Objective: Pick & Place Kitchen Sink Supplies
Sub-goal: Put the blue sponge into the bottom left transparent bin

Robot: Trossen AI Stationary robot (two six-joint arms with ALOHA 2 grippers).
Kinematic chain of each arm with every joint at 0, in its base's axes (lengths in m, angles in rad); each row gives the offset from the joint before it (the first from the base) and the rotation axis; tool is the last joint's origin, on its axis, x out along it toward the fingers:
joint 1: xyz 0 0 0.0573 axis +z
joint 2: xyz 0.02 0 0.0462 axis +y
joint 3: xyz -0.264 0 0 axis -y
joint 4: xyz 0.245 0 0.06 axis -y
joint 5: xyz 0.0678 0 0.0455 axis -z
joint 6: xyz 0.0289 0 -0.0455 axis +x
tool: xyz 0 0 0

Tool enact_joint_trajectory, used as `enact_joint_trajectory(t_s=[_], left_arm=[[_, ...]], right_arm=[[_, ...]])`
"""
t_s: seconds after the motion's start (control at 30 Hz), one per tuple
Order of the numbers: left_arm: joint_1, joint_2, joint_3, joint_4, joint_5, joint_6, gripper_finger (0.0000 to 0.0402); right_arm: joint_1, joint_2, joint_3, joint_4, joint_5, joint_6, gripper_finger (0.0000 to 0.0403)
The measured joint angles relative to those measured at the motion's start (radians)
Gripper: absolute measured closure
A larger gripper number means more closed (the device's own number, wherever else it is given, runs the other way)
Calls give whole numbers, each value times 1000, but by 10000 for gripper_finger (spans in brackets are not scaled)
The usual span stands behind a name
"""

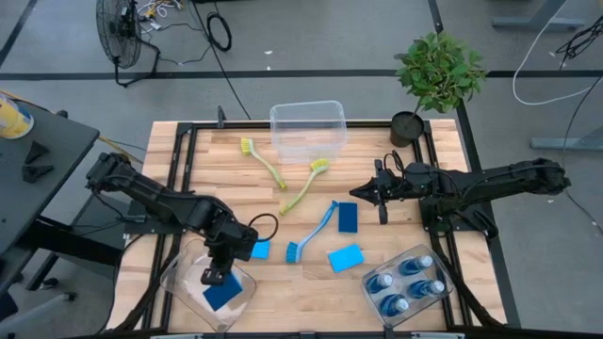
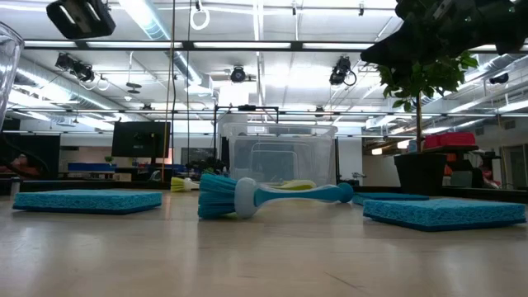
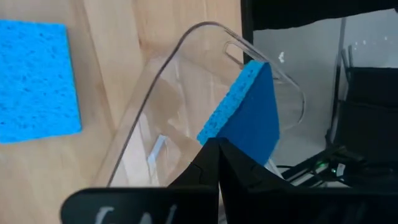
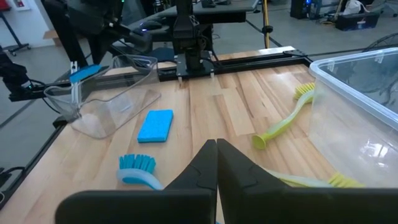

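High view: I see the left hand (image 1: 215,275) over the clear bin (image 1: 179,287) at the near left corner of the desk (image 1: 188,179), clamped on a dark blue sponge (image 1: 224,292) that sits within the bin's outline. A light blue sponge (image 1: 259,250) lies on the desk just beside that bin. The right hand (image 1: 363,193) hangs above the desk right of centre, fingers pressed together, holding nothing. Near it lie a second dark blue sponge (image 1: 347,216), the blue brush (image 1: 313,232) and another light blue sponge (image 1: 346,258). Two yellow-green brushes (image 1: 263,162) lie in front of the empty clear tub (image 1: 308,129) at the far edge. Four soap bottles (image 1: 407,282) stand in the clear tray (image 1: 375,303) at the near right. A potted plant (image 1: 435,75) stands at the far right corner.

Low view: I see the blue brush (image 2: 272,196) lying on its side at centre, with flat sponges to either side and the tub behind it.

Left wrist view: the closed fingers (image 3: 205,171) pinch the dark blue sponge (image 3: 249,112) on edge, tilted, above the bin's rim (image 3: 205,28). The light blue sponge (image 3: 34,81) lies flat outside it.

Right wrist view: the fingers (image 4: 214,162) meet with nothing between them. Beyond them I see two yellow-green brushes (image 4: 286,121) beside the tub wall.
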Motion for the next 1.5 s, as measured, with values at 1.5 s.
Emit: enact_joint_trajectory(t_s=[1.5], left_arm=[[9,-6,-5,-110,64,-60,267]], right_arm=[[0,0,0,0,0,-5,399]])
